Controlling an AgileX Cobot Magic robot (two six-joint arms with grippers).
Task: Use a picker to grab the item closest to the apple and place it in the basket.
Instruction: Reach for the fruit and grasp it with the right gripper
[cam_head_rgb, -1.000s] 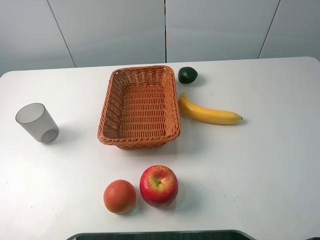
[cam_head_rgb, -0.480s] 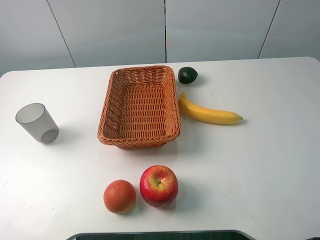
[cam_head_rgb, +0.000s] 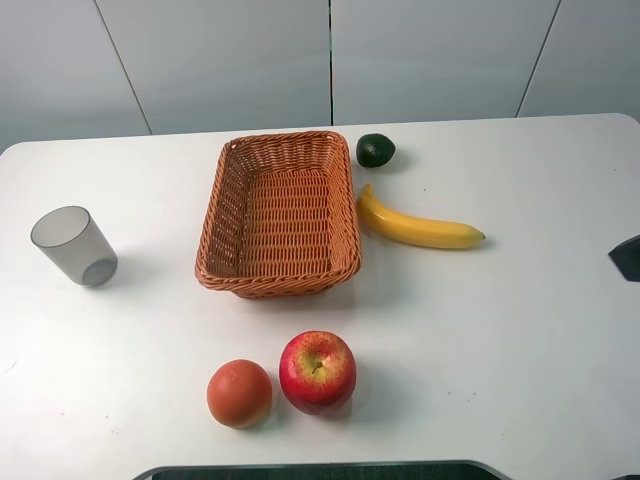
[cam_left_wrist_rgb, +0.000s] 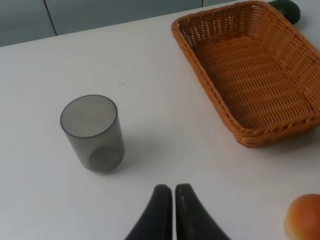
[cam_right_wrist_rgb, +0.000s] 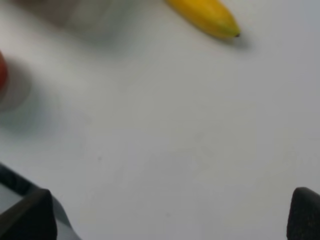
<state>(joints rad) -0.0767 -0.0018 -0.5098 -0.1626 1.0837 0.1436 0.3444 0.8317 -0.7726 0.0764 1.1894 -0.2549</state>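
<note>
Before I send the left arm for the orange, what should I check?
1. Target: orange sits nearest the apple, to its left in the high view: ok.
2. Basket upright and empty: ok.
3. Left gripper shut, holding nothing; must open first: not ok.
4. Right gripper open, empty: ok.
5. Finger room between orange and apple: cannot tell.
</note>
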